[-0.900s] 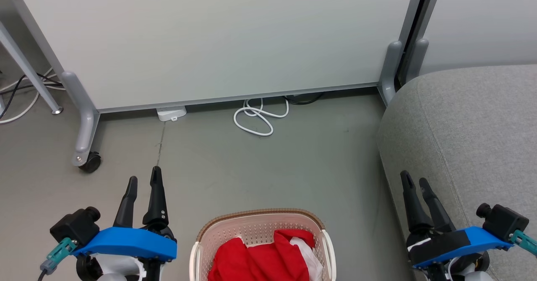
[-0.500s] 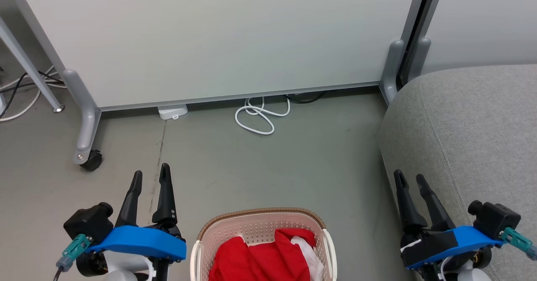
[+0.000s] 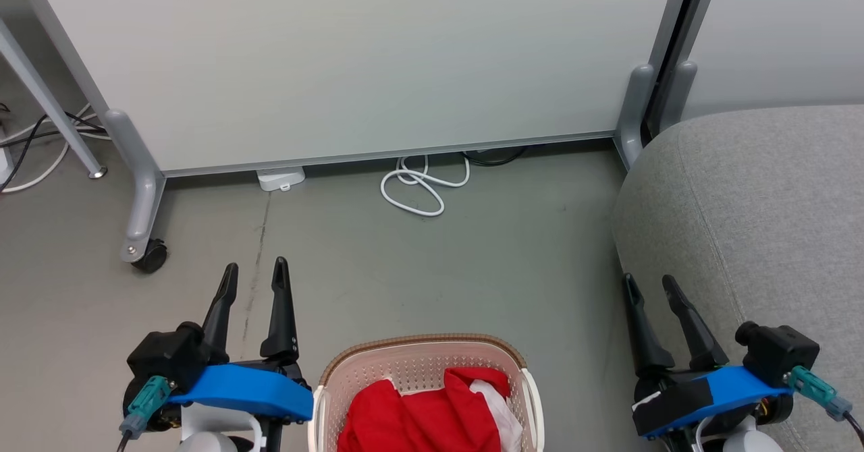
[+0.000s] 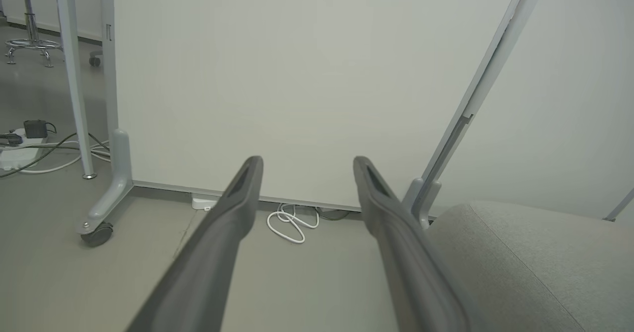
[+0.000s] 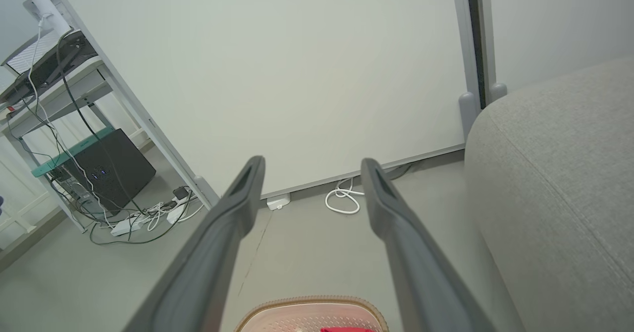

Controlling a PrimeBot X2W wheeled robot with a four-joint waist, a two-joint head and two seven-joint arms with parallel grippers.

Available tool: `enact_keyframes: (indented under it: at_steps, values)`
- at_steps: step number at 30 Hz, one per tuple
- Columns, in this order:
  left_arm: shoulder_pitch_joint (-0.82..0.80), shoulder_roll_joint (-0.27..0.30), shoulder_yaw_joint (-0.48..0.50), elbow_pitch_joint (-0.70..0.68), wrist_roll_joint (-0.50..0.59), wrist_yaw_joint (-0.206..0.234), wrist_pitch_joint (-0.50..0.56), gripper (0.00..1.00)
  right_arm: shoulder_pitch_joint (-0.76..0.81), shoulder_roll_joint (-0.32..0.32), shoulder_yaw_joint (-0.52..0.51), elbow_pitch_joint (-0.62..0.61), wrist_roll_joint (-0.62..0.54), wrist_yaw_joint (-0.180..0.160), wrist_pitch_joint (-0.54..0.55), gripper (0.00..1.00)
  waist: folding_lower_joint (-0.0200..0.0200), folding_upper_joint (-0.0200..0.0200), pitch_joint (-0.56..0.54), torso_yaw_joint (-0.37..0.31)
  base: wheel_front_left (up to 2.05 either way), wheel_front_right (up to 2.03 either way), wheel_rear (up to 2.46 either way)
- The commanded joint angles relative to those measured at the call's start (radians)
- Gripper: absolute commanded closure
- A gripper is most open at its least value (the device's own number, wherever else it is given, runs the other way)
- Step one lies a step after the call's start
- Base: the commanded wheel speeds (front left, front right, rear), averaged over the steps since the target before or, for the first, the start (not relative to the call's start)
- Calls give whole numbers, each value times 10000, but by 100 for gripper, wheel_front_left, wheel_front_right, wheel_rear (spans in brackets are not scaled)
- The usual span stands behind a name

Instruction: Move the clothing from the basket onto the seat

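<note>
left gripper (image 3: 256, 264) jaws spread wide, empty | right gripper (image 3: 649, 278) jaws spread wide, empty | clothing (image 3: 412, 418) in basket (image 3: 422, 339)

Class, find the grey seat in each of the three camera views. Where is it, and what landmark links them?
Head view: the seat occupies the right side.
Left wrist view: the seat lies in the lower right corner.
Right wrist view: the seat runs down the right edge.
Shared landmark: the coiled white cable on the floor, left of the seat.

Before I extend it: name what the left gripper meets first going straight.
The left gripper would probably meet the white partition panel, near its base; nothing stands between, though depth is unclear.
</note>
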Motion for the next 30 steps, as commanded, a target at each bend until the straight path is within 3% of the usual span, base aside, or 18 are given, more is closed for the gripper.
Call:
enact_keyframes:
  at_steps: [1,30]
  values:
    - [-224,88,-56,-134,302,40,-116,0,-213,-69,42,-94,-302,20,-96,0,0,-1,-1,6,0,0,0]
    - [-273,101,-474,-320,2876,-30,-739,0,-264,-79,290,-134,-2724,25,-717,0,0,-1,26,113,0,0,0]
